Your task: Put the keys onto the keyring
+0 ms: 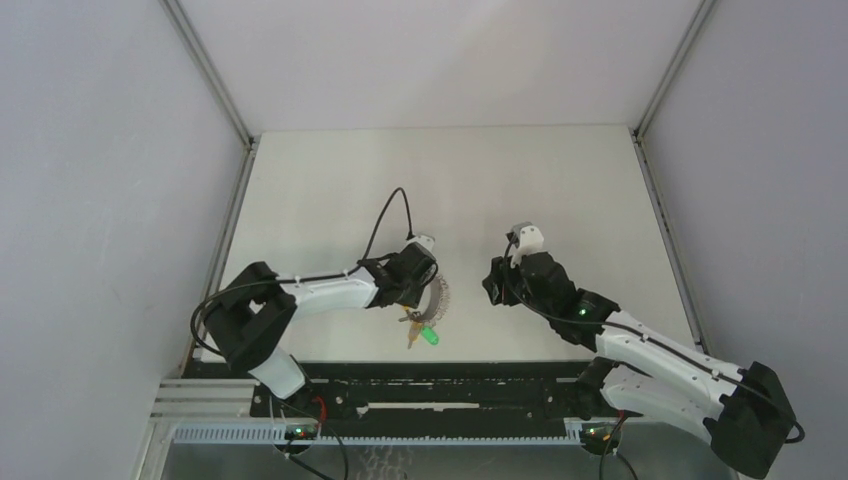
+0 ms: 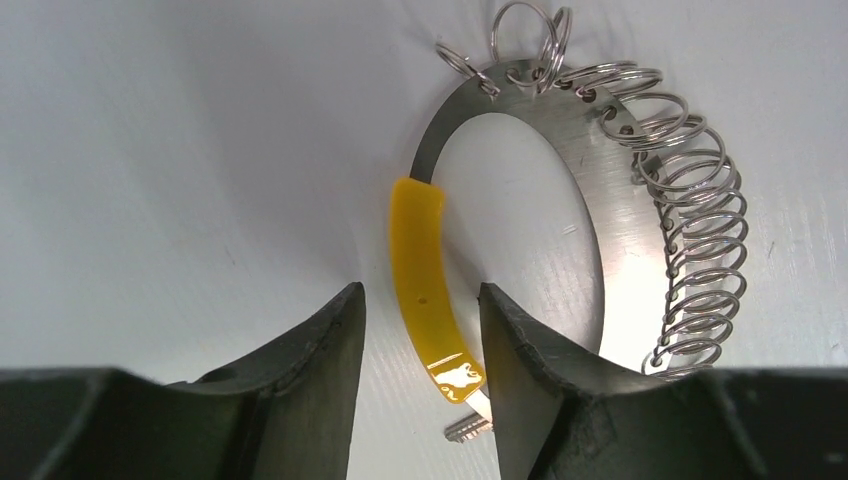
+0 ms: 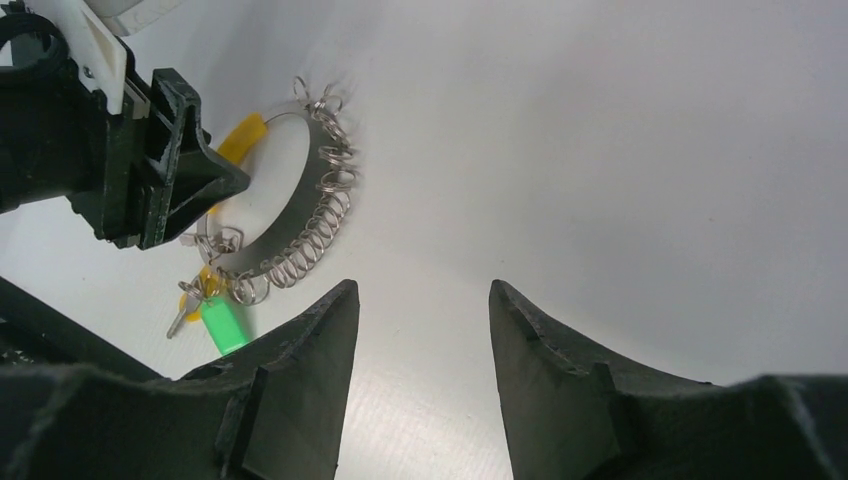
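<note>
The keyring (image 2: 603, 200) is a flat grey metal ring lying on the table. One arc wears a yellow sleeve (image 2: 418, 250) and the other arc is crowded with small wire loops. My left gripper (image 2: 420, 292) stands open over it, with the sleeve between its fingers and close to the right one. A metal key tip (image 2: 468, 428) pokes out below the sleeve. The green key (image 1: 428, 336) and the yellow key (image 1: 409, 326) lie together at the ring's near end; from the right wrist the green key (image 3: 225, 325) also shows. My right gripper (image 3: 421, 287) is open and empty, to the right of the keyring (image 3: 318, 232).
Grey walls enclose the white table (image 1: 560, 190) on the left, right and back. A black rail (image 1: 420, 370) runs along the near edge just in front of the keys. The left arm's cable (image 1: 385, 215) loops up above its wrist.
</note>
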Controlling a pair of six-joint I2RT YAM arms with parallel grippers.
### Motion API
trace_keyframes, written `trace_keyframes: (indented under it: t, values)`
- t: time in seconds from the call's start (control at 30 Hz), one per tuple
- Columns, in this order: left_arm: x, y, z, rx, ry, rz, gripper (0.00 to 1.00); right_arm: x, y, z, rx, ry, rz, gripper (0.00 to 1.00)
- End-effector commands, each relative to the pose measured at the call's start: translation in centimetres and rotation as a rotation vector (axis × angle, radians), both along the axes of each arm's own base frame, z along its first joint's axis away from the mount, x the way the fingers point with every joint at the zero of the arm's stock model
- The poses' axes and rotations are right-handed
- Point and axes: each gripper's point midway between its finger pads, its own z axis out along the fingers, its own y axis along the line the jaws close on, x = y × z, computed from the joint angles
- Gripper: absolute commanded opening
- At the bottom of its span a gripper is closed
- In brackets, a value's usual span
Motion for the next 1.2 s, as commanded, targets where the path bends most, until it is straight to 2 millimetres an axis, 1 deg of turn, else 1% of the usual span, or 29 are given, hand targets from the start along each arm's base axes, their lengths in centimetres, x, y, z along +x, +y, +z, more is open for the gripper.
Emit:
trace_keyframes:
  t: [0.0,0.03,0.17,0.27,0.3,0.47,0.6,0.67,0.83,0.9,1.07,1.17]
  values:
    - [-1.1,1.5,-0.9,0.132,0.059,-0.019,0.49,0.1,-0.5,0.7,0.02,-0.015,-0.03,0.51]
    - [-1.3,1.5,-1.1,0.139,0.069,-0.02,0.45,0.0,-0.6,0.8,0.023,-0.019,-0.03,0.51]
    - [-2.0,1.2,-2.0,0.114,0.101,-0.017,0.2,-0.2,-0.8,1.3,0.034,-0.037,-0.02,0.51]
    - [-1.4,0.2,-1.2,0.044,0.069,-0.005,0.04,-0.6,-0.5,1.6,0.05,-0.048,0.019,0.5]
    - [-1.2,-0.1,-0.7,0.016,0.057,0.001,0.01,-0.7,-0.3,1.6,0.053,-0.051,0.041,0.5]
    - [1.1,-1.5,2.2,-0.2,-0.024,0.066,0.0,-1.3,1.1,1.9,0.054,-0.073,0.158,0.5]
    - [2.5,-1.1,4.6,-0.33,-0.089,0.114,0.0,-1.3,2.1,2.1,0.065,-0.085,0.209,0.5]
    - [3.1,-1.0,5.4,-0.382,-0.108,0.132,0.0,-1.4,2.8,2.3,0.079,-0.095,0.248,0.5]
    - [3.6,-1.7,6.2,-0.508,-0.106,0.146,0.0,-1.6,5.4,2.2,0.133,-0.085,0.356,0.5]
    - [3.7,-2.0,6.3,-0.551,-0.109,0.152,0.0,-1.0,6.1,1.9,0.149,-0.056,0.339,0.5]
    - [4.2,-2.5,6.9,-0.613,-0.135,0.164,0.0,0.6,7.4,2.9,0.244,-0.043,0.264,0.52]
    - [4.6,-2.8,7.2,-0.628,-0.147,0.163,0.0,1.3,8.1,3.2,0.303,-0.028,0.224,0.57]
